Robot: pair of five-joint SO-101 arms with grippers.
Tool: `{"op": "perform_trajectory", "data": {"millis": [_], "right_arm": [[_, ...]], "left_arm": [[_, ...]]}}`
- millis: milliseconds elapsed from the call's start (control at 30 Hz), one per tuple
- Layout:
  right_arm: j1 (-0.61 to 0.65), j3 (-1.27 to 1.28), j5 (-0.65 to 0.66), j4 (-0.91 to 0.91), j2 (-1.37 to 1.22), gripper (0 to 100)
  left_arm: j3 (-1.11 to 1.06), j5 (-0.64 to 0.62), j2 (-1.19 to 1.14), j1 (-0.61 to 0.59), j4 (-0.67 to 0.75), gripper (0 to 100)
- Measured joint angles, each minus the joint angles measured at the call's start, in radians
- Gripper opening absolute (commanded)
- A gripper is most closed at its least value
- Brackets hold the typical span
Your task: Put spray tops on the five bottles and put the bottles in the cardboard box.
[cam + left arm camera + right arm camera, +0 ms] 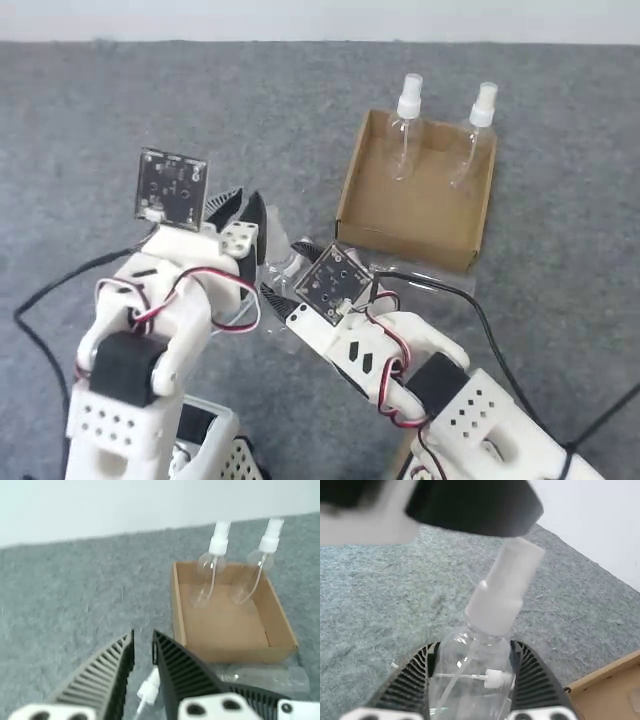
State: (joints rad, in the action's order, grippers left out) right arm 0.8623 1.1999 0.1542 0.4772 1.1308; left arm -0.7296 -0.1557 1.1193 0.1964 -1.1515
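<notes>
Right gripper [474,652] is clamped on the clear bottle [470,680], jaws squeezing both sides of its body, with a spray top [502,595] sitting on the neck. That's just off the near-left corner of the cardboard box [350,180]. Left gripper [143,639] hangs right over that top with its jaws a little apart, can't tell if it's touching. Two capped bottles [405,140] stand along the box's far wall.

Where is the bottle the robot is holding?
In the high view the bottle sits in the right gripper, between the two arms, just short of the near-left corner of the cardboard box, with the left gripper over its spray top.
</notes>
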Motion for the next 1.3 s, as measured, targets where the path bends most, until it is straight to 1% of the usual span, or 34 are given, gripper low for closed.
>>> {"op": "perform_trajectory", "data": {"millis": [233,333,433,533,700,833,933,1067,1167,1300], "right_arm": [[-0.003,0.000,0.000,0.000,0.000,0.6],[-0.026,-0.003,0.000,-0.006,0.003,0.6],[-0.072,-0.003,0.000,-0.012,0.003,0.6],[-0.103,-0.003,0.000,-0.015,0.003,0.6],[-0.170,-0.038,0.000,-0.015,0.003,0.6],[-0.222,-0.132,0.000,-0.015,-0.058,0.6],[-0.227,-0.224,0.000,-0.015,-0.158,0.6],[-0.226,-0.361,0.000,-0.015,-0.305,0.6],[-0.226,-0.454,0.000,-0.015,-0.414,0.6],[-0.226,-0.559,0.000,-0.015,-0.531,0.6]], "left_arm": [[-0.006,0.005,0.012,-0.008,0.000,6],[0.025,0.031,0.021,-0.058,0.003,9],[0.063,0.034,0.083,-0.117,0.005,14],[0.057,0.034,0.149,-0.152,0.005,15],[-0.097,0.034,0.219,-0.163,0.008,15],[-0.245,0.035,0.282,-0.158,0.066,16],[-0.339,0.049,0.353,-0.103,0.087,16],[-0.436,0.100,0.468,-0.002,0.094,23],[-0.496,0.107,0.559,0.044,0.094,26],[-0.557,0.109,0.617,0.081,0.109,26]]}}
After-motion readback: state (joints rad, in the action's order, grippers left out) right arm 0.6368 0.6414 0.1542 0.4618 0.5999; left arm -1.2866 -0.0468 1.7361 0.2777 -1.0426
